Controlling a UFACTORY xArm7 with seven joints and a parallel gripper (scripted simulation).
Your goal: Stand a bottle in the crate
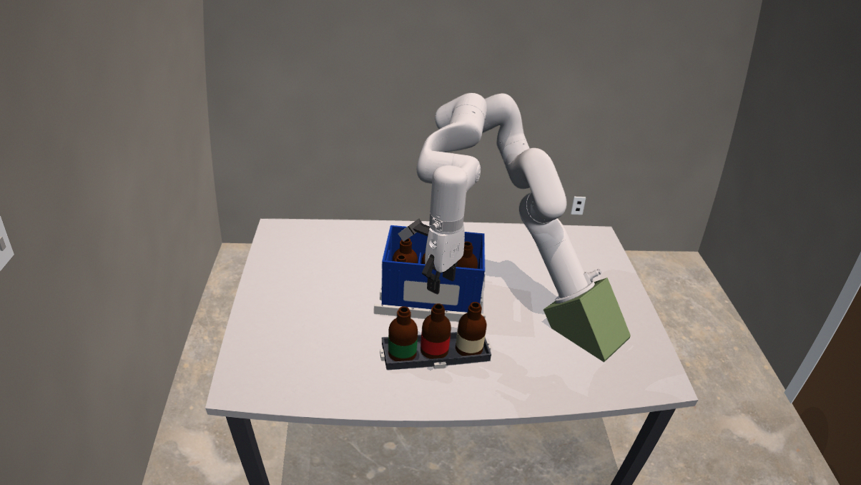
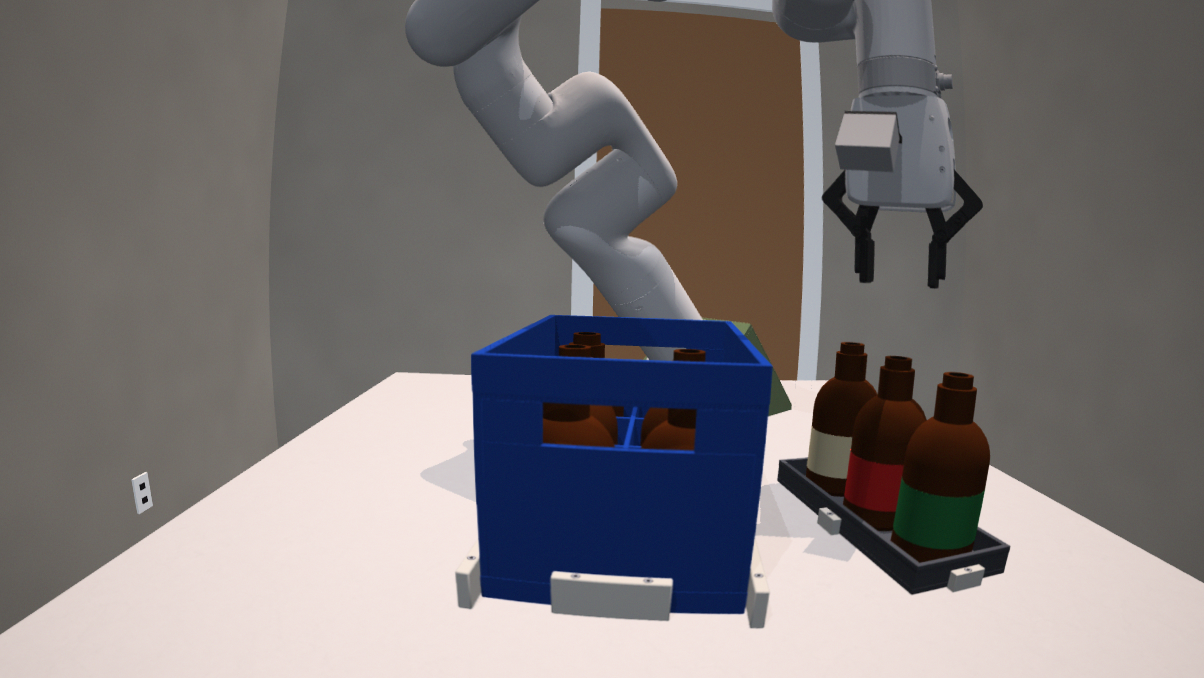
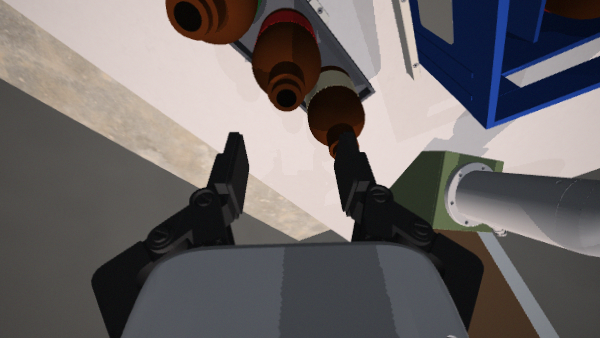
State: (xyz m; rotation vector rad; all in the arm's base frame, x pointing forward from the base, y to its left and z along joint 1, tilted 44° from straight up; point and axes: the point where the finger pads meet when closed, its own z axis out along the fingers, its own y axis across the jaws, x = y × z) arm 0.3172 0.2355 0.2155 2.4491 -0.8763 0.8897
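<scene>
My gripper (image 1: 432,282) (image 2: 898,273) (image 3: 291,149) is open and empty. It hangs well above the necks of the bottles on the dark tray (image 1: 436,360) (image 2: 926,576), in front of the blue crate (image 1: 394,282) (image 2: 619,505) (image 3: 465,50). Three brown bottles stand upright on the tray: a green-label one (image 1: 402,334) (image 2: 939,480) (image 3: 210,15), a red-label one (image 1: 435,331) (image 2: 884,446) (image 3: 285,55) and a cream-label one (image 1: 471,328) (image 2: 834,421) (image 3: 335,110). In the wrist view one finger overlaps the cream bottle's neck. Several bottles (image 1: 406,248) (image 2: 587,341) stand in the crate; some cells are hidden.
The arm's green base block (image 1: 587,325) (image 3: 425,185) sits to the right of the crate. White brackets (image 2: 610,593) hold the crate's foot on the white table (image 1: 301,301). The tray lies close to the table's front edge.
</scene>
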